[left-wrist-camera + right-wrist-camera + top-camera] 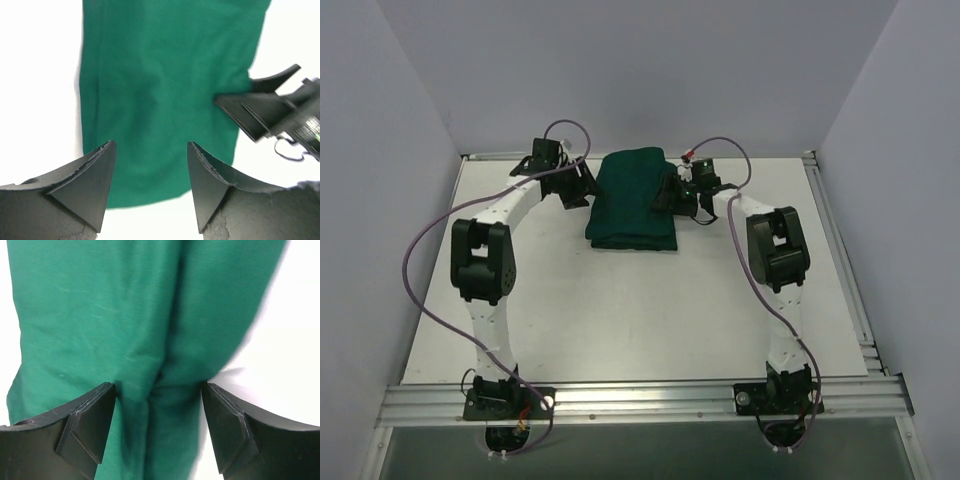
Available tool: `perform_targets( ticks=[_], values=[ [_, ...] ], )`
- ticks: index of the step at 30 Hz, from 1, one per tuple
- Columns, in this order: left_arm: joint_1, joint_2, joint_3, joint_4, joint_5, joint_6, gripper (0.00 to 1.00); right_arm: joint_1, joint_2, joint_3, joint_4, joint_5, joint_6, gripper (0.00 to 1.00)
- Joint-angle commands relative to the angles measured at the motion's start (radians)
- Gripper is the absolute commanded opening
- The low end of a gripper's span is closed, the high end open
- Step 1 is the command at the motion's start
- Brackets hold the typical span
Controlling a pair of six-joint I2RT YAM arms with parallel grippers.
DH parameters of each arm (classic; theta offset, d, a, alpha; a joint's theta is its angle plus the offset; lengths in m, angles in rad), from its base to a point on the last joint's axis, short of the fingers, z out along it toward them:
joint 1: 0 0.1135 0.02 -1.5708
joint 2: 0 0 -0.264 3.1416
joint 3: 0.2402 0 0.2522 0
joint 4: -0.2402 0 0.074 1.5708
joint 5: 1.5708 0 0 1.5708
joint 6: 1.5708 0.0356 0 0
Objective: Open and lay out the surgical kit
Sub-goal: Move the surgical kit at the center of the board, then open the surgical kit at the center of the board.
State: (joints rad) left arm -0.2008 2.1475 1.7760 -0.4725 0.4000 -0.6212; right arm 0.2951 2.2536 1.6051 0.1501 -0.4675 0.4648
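- left gripper: jaws spread wide with nothing between them. The black wedge-shaped fingers have rough, chipped-looking edges.
- Just ahead of and below it lies the cloth. It is dark green, folded into a soft rectangular bundle, with a matte weave and shallow creases running lengthwise. Its near edge lies between the left fingers, just behind their tips in that view.
- right gripper: also wide and empty. A raised lengthwise fold of the cloth lines up with its gap just past the tips, and as far as I can tell it is not pinched.
- In the left wrist view the right gripper comes in from the opposite side of the bundle. Its tips are at the cloth's edge, touching or just beside it; I can't tell which.
- In the top view the grippers face each other with the bundle between them, one at each side edge. Both are low over the tabletop, which is white, flat and smooth.
- Why, as a judgement: this two-sided stance suits each gripper taking a flap and pulling outward. Wide jaws help get around thick folded fabric.
- The cloth is still folded shut, so the task looks near its start.
- No tray or instruments are visible. They are probably wrapped inside, since the bundle looks slightly puffed, but that is hidden.
- The fabric looks limp and will likely drape and drag. Gripping more than the top layer risks lifting the whole bundle.
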Motion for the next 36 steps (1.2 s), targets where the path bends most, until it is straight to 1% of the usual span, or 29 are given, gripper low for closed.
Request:
perform_targets(
  ticks=[1,2,5,7,11,13,14,16,21,23,29,36],
  values=[
    [0.012,-0.162,-0.073,0.028,-0.030,-0.011,0.68,-0.020,-0.071,0.058,-0.168,0.055,-0.095,0.71],
    [0.014,-0.184,-0.093,0.023,-0.042,-0.011,0.68,-0.020,-0.089,0.046,-0.208,0.100,-0.106,0.71],
    [0.012,-0.262,-0.199,0.047,-0.056,-0.023,0.68,-0.020,-0.167,0.006,-0.250,0.185,-0.132,0.72],
    [0.011,-0.304,-0.275,0.069,-0.044,-0.035,0.68,-0.025,-0.233,-0.065,-0.250,0.202,-0.138,0.71],
    [0.011,-0.350,-0.377,0.095,-0.041,-0.044,0.68,-0.027,-0.366,-0.189,-0.215,0.211,-0.141,0.71],
    [0.011,-0.353,-0.423,0.132,-0.011,-0.055,0.68,-0.027,-0.397,-0.252,-0.187,0.199,-0.137,0.72],
    [0.009,-0.353,-0.431,0.143,-0.001,-0.060,0.68,-0.028,-0.407,-0.266,-0.161,0.188,-0.134,0.72],
    [0.005,-0.347,-0.443,0.152,0.005,-0.069,0.68,-0.030,-0.407,-0.266,-0.170,0.162,-0.132,0.72],
    [0.003,-0.324,-0.466,0.179,0.008,-0.081,0.67,-0.028,-0.439,-0.313,-0.156,0.147,-0.112,0.72],
    [0.003,-0.313,-0.471,0.199,0.014,-0.097,0.67,-0.028,-0.453,-0.329,-0.126,0.147,-0.110,0.72],
    [0.003,-0.255,-0.458,0.221,0.034,-0.126,0.62,-0.030,-0.459,-0.338,-0.127,0.153,-0.115,0.72],
    [-0.003,-0.279,-0.507,0.253,0.000,-0.150,0.61,-0.030,-0.459,-0.358,-0.113,0.148,-0.114,0.72]
  ],
)
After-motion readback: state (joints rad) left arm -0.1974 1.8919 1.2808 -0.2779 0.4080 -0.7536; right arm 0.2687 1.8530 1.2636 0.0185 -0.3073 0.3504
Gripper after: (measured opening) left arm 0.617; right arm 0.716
